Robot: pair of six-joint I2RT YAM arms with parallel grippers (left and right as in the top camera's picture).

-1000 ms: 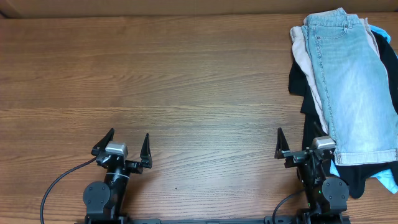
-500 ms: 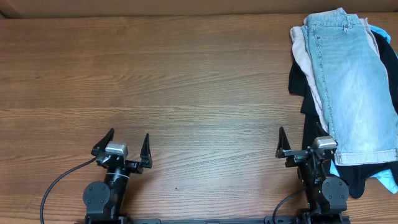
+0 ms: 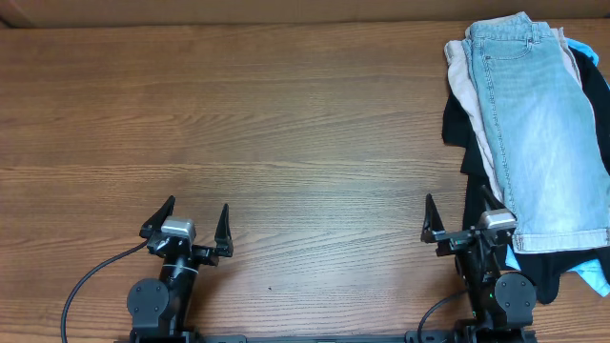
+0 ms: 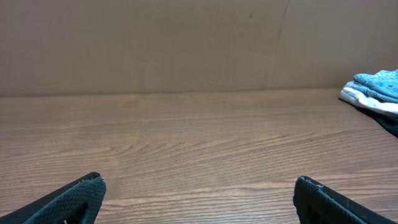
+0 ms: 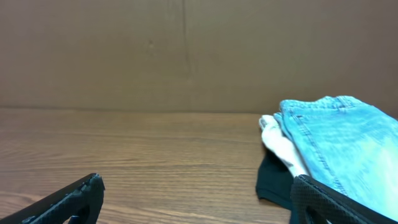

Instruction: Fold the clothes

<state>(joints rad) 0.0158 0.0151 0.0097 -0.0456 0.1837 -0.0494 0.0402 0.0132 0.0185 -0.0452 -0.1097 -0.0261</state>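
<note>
Denim shorts [image 3: 534,124] atop clothes [image 3: 456,119], left gripper [image 3: 198,205] wide open, empty, right gripper [image 3: 457,200] likewise

Place: a robot lab or test bench, by the look of it.
Worktop: one wide wood-grain worktop [image 3: 286,124].
Backdrop: a plain brown board wall [image 4: 186,43] along the far edge.
Rig: left arm [image 3: 162,295] and right arm [image 3: 500,291] mounted at the near edge; a black cable [image 3: 91,276] trails from the left one.
Stock: a stack of clothes [image 3: 534,124] at the right end.
</note>
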